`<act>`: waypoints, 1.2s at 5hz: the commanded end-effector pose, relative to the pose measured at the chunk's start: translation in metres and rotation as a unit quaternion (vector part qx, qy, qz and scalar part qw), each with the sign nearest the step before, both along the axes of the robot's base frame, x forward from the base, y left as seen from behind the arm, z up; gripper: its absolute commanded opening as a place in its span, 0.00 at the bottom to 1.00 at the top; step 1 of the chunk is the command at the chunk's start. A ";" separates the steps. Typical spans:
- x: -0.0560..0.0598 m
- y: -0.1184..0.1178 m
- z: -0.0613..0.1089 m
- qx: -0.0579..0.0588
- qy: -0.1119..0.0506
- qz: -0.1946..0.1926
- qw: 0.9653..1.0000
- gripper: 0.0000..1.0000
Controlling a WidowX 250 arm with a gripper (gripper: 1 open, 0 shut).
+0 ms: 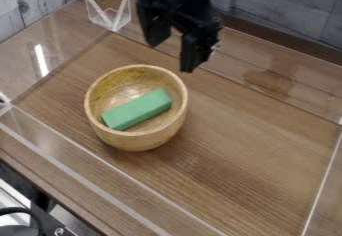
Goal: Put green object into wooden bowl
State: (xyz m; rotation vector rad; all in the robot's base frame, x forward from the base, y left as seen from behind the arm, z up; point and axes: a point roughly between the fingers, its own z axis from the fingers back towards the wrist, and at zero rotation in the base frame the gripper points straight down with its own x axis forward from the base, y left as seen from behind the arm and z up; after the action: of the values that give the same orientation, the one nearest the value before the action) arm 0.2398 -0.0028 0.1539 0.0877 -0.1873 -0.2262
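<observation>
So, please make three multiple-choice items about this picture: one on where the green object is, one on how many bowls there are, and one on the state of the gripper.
1. Where is the green object?
A. inside the wooden bowl
B. on the table beside the bowl
C. between the gripper's fingers

2. How many bowls are on the table?
A. three
B. two
C. one

3. What is the state of the gripper?
A. shut on the block
B. open and holding nothing
C. resting inside the bowl

Answers: 1 A, the block lies within the bowl's walls; 2 C, only one bowl is visible; 3 B, its fingers are apart, above and behind the bowl.
</observation>
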 end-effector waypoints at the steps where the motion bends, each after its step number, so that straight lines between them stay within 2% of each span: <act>1: 0.002 0.005 -0.007 -0.010 -0.014 -0.004 1.000 1.00; 3: 0.005 0.003 -0.032 -0.019 -0.006 -0.085 0.996 1.00; 4: 0.011 0.005 -0.046 -0.018 -0.002 -0.040 0.999 1.00; 6: 0.018 0.006 -0.074 -0.011 0.001 0.014 1.000 1.00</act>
State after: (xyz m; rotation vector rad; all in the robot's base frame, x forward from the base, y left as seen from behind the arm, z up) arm 0.2515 0.0041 0.0734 0.0639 -0.1575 -0.1987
